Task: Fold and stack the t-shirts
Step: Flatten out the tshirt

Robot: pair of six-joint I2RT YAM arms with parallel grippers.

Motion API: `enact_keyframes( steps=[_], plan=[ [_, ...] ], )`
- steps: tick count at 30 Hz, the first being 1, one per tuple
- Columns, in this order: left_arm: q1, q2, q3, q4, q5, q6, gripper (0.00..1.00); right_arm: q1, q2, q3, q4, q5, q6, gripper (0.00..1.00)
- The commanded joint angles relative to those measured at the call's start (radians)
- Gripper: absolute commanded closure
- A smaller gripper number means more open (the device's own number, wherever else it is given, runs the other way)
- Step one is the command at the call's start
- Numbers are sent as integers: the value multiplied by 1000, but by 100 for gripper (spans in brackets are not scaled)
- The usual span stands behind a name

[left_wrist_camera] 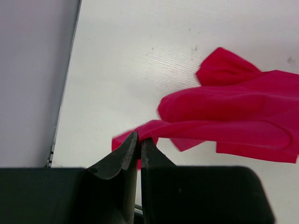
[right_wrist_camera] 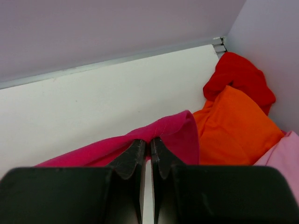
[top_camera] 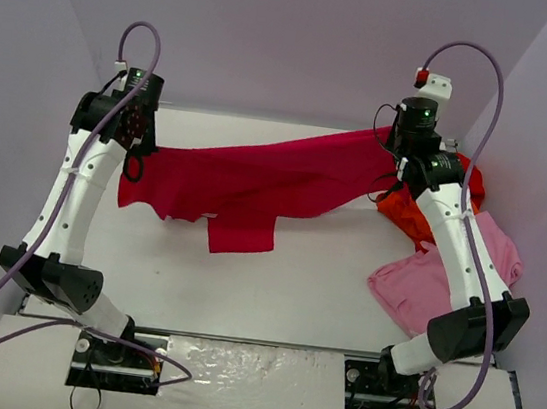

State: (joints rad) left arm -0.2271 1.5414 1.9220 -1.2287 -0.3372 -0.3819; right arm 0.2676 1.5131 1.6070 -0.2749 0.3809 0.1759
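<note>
Both jaws squeeze tight on the crimson t-shirt (top_camera: pixel 267 178), left gripper (left_wrist_camera: pixel 139 140) at one end, right gripper (right_wrist_camera: pixel 149 144) at the other, stretching it across the table's (top_camera: pixel 272 295) far side. The other t-shirts (right_wrist_camera: pixel 233 126) lie bunched at the right edge.

A white table (top_camera: pixel 282 296) is sitting boxed in by pale lilac walls (top_camera: pixel 276 33) at its back and both sides. A thin metal strip (right_wrist_camera: pixel 107 61) is running along its far edge, and a glossy white sheet (top_camera: pixel 253 363) is lying along its near edge.
</note>
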Motion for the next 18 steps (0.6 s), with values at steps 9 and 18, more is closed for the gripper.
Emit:
enact_keyframes(
  steps=[9,18],
  plan=[
    [56,-80,34,-28,37,60,100,-12,-158,-134,-8,19,52,100],
    [57,-27,-23,25,84,55,100,-27,63,-125,59,-19,47,100]
  ],
)
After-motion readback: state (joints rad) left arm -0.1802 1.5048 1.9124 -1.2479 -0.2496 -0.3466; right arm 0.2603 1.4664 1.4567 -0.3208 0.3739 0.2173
